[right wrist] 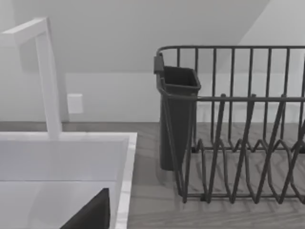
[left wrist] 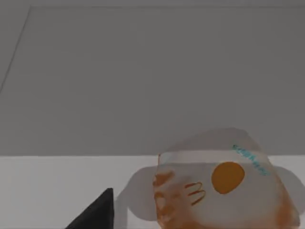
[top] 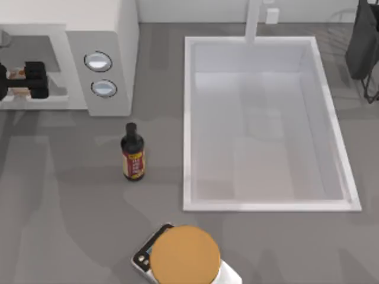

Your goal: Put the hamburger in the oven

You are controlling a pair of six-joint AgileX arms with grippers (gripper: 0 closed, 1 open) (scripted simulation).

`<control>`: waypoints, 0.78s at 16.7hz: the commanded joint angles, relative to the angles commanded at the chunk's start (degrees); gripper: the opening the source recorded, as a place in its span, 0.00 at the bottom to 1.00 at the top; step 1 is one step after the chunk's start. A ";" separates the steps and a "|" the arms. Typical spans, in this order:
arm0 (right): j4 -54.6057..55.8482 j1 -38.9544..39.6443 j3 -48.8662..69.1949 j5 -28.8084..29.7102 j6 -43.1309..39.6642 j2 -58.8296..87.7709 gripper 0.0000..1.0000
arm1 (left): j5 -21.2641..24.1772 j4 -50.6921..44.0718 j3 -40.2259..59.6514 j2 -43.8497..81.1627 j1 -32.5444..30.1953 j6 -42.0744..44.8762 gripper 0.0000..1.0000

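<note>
Orange-brown and flat, a disc (top: 185,255) sits at the surface's (top: 71,207) front edge, lying over a small dark device (top: 148,251) on a white base. Behind it, toward the left half, a dark bottle (top: 132,151) with a red label stands on the grey surface just in front of the oven (top: 109,41). The oven stands in the rear left corner, its two dials (top: 98,61) facing forward on the front panel. A white sink (top: 189,118) takes the right half, with a white faucet (top: 253,21) at its rear edge.

From above, the left claw (top: 26,80) is inside the oven's cavity at the left edge, dark fingers apart on either side of a small tan lump, only partly seen there. The left wrist view shows it plainly: the hamburger (left wrist: 224,183), pale wrapped with an orange patch and orange marks, rests on the oven's white floor against the grey back wall, with one dark finger (left wrist: 97,214) beside it.

The right arm (top: 364,41) is parked at the rear right corner. Its wrist view looks across the sink corner and faucet to a dark wire dish rack (right wrist: 238,143) with a cutlery cup (right wrist: 176,114); one dark finger (right wrist: 90,214) shows, and I cannot tell whether that claw is apart or together.
</note>
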 joint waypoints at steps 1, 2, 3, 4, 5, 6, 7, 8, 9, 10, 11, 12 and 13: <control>0.00 0.00 0.00 0.00 0.00 0.00 1.00 | 0.23 -0.01 -0.67 -0.67 0.28 0.13 1.00; 0.00 0.00 0.00 0.00 0.00 0.00 1.00 | 0.59 -0.01 -1.88 -1.91 0.74 0.34 1.00; 0.00 0.00 0.00 0.00 0.00 0.00 1.00 | 1.05 -0.01 -3.65 -3.72 1.32 0.60 1.00; 0.00 0.00 0.00 0.00 0.00 0.00 1.00 | 1.56 -0.01 -5.96 -6.03 1.94 0.89 1.00; 0.00 0.00 0.00 0.00 0.00 0.00 1.00 | 2.07 -0.01 -8.86 -8.85 2.57 1.19 1.00; 0.00 0.00 0.00 0.00 0.00 0.00 1.00 | 2.55 -0.02 -12.25 -12.12 3.17 1.48 1.00; 0.00 0.00 0.00 0.00 0.00 0.00 1.00 | 3.01 -0.03 -16.03 -15.74 3.72 1.74 1.00; 0.00 0.00 0.00 0.00 0.00 0.00 1.00 | 3.44 -0.03 -20.09 -19.65 4.25 1.99 1.00; 0.00 0.00 0.00 0.00 0.00 0.00 1.00 | 3.86 -0.03 -24.25 -23.69 4.79 2.23 1.00; 0.00 0.00 0.00 0.00 0.00 0.00 1.00 | 4.30 -0.03 -28.37 -27.72 5.35 2.49 1.00; 0.00 0.00 0.00 0.00 0.00 0.00 1.00 | 4.79 -0.02 -32.24 -31.54 5.95 2.77 1.00; 0.00 0.00 0.00 0.00 0.00 0.00 1.00 | 5.32 -0.03 -35.67 -34.93 6.61 3.07 1.00; 0.00 0.00 0.00 0.00 0.00 0.00 1.00 | 5.86 -0.05 -38.48 -37.73 7.28 3.38 1.00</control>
